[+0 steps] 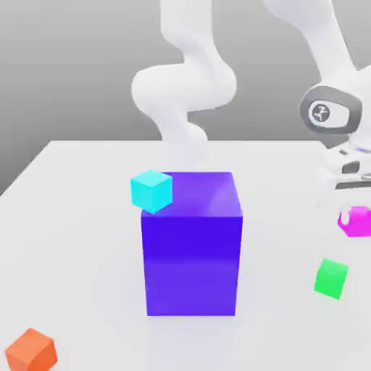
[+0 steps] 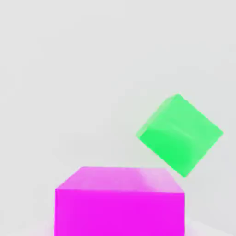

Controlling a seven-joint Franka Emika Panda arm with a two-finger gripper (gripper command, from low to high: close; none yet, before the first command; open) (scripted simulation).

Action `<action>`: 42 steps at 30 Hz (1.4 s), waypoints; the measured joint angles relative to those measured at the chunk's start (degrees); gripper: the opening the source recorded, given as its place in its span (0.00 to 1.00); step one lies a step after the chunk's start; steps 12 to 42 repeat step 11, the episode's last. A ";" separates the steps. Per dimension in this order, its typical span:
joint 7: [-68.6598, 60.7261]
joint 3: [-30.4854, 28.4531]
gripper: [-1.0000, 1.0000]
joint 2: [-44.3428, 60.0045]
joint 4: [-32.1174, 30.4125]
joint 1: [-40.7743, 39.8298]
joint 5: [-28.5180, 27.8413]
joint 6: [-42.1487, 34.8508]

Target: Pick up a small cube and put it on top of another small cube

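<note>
In the exterior view, the robot arm (image 1: 185, 87) comes down from the upper middle of the frame, and another part of it is at the upper right. The gripper (image 1: 352, 213) is at the right edge of the frame, a little below the middle height. Its fingers are closed on the magenta cube (image 1: 358, 223), which is partly covered by a finger and partly cut by the frame edge. The view is poor at this place, so it seems to me that the cube is above the table (image 1: 80, 239), but I cannot be sure.

The green cube (image 1: 331, 278) is on the table in the lower right of the frame, near the magenta one and apart from it. It stands turned, with one corner toward the viewer.

The big blue-violet block (image 1: 192, 253) stands upright around the middle of the frame. The cyan cube (image 1: 151, 191) is at its upper left corner, seen in front of part of its top. The orange cube (image 1: 31, 351) is in the lower left corner of the frame, well apart from the block.

In the hand view, the magenta cube shows large, and the green cube is seen at an angle beyond it.
</note>
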 joint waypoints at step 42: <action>7.30 -4.75 1.00 8.75 0.17 3.04 -10.09 7.04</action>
